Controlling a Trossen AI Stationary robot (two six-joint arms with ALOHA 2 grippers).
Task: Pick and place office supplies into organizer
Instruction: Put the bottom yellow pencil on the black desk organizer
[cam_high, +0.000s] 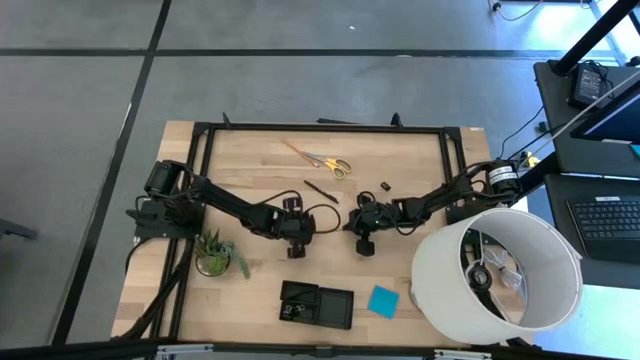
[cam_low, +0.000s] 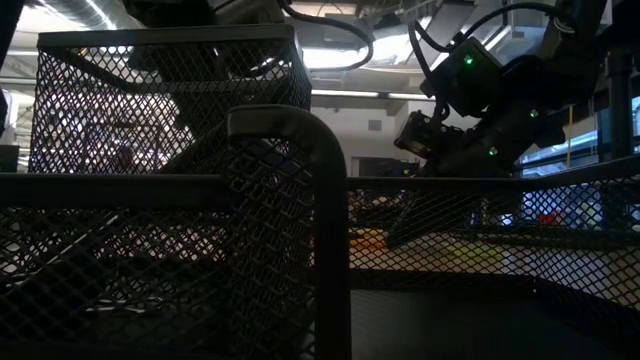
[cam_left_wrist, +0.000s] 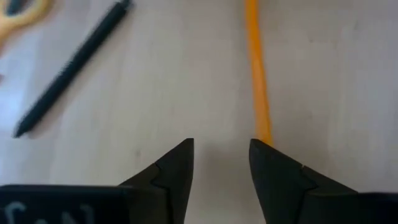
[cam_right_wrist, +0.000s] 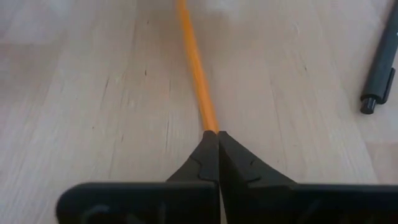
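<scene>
The orange pencil (cam_right_wrist: 194, 59) runs left to right on the pale wood between my two grippers, which face each other at mid-table. My right gripper (cam_right_wrist: 218, 133) (cam_high: 350, 222) is shut on the pencil's right end. My left gripper (cam_left_wrist: 221, 144) (cam_high: 312, 222) is open at the other end, where the pencil (cam_left_wrist: 257, 74) passes behind one finger (cam_left_wrist: 273, 163). A black pen (cam_left_wrist: 68, 65) (cam_right_wrist: 382, 62) lies on the far side of the pencil. The yellow-handled scissors (cam_high: 333, 165) lie beyond it. The black organizer (cam_high: 316, 304) sits near the near edge, with the blue note pad (cam_high: 382, 300) to its right. My right gripper pinches the pencil's right end (cam_right_wrist: 210, 124) between its two fingertips. It slants down from the table's right, with the fingers along the pencil. The pencil points straight ahead toward the left gripper. My left gripper: one finger hides the pencil's end, so I cannot tell whether it touches.
A small green potted plant (cam_high: 213, 255) stands near the left edge. The large white lampshade (cam_high: 497, 275) fills the near right corner. A tiny black clip (cam_high: 385, 187) lies toward the far right. Black mesh walls (cam_low: 170, 130) block most of the low view.
</scene>
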